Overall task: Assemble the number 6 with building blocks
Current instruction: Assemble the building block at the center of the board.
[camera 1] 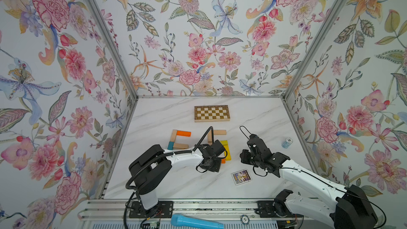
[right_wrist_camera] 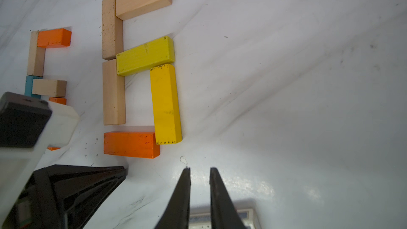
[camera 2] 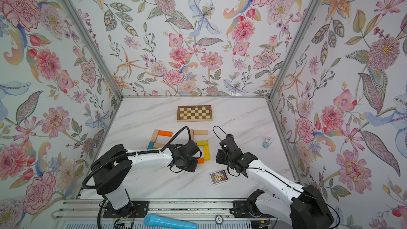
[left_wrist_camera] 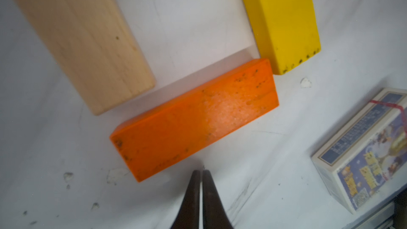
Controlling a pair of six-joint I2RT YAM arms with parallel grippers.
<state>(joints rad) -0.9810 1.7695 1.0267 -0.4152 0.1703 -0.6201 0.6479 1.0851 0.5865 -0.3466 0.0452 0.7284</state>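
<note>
Top views, table: A white marble table (camera 1: pixel 167 179) carries a chessboard (camera 1: pixel 211 113) by the middle of its far edge. A stack of chips (camera 1: pixel 287 143) sits near the right edge and a card box (camera 1: pixel 241 176) toward the front edge.
Top views, blocks: The building blocks (camera 1: pixel 220 132) lie flat in two clusters about mid-table, seen in both top views. The cluster with a teal block (camera 1: pixel 170 145) sits toward the left edge; the one with a yellow block (camera 2: pixel 206 152) sits nearer the middle.
Top views, arms: The left arm (camera 1: pixel 185 157) reaches over the near end of the middle cluster and hides part of it. The right arm (camera 1: pixel 304 177) hangs just beside it, toward the right edge.
Left wrist, fingers: The left gripper (left_wrist_camera: pixel 202 171) has its fingers (left_wrist_camera: pixel 191 194) pressed together, holding nothing, with the tips just short of an orange block (left_wrist_camera: pixel 193 120).
Left wrist, blocks: The orange block lies flat, one end close against the yellow block (left_wrist_camera: pixel 282 18). A pale block (left_wrist_camera: pixel 83 40) ends near it, with a sliver of table between.
Right wrist, fingers: The right gripper (right_wrist_camera: pixel 200 169) shows a narrow gap between its fingers (right_wrist_camera: pixel 180 194), with nothing in it, over bare table.
Right wrist, blocks: Six blocks form a figure. Two pale ones end to end make a spine, a third pale one branches from the far end, and a yellow one branches from the middle. The yellow block (right_wrist_camera: pixel 166 104) runs on from that one, and the orange block (right_wrist_camera: pixel 130 144) lies across the near end. The teal block (right_wrist_camera: pixel 30 85) cluster is partly hidden behind the left arm (right_wrist_camera: pixel 22 124).
</note>
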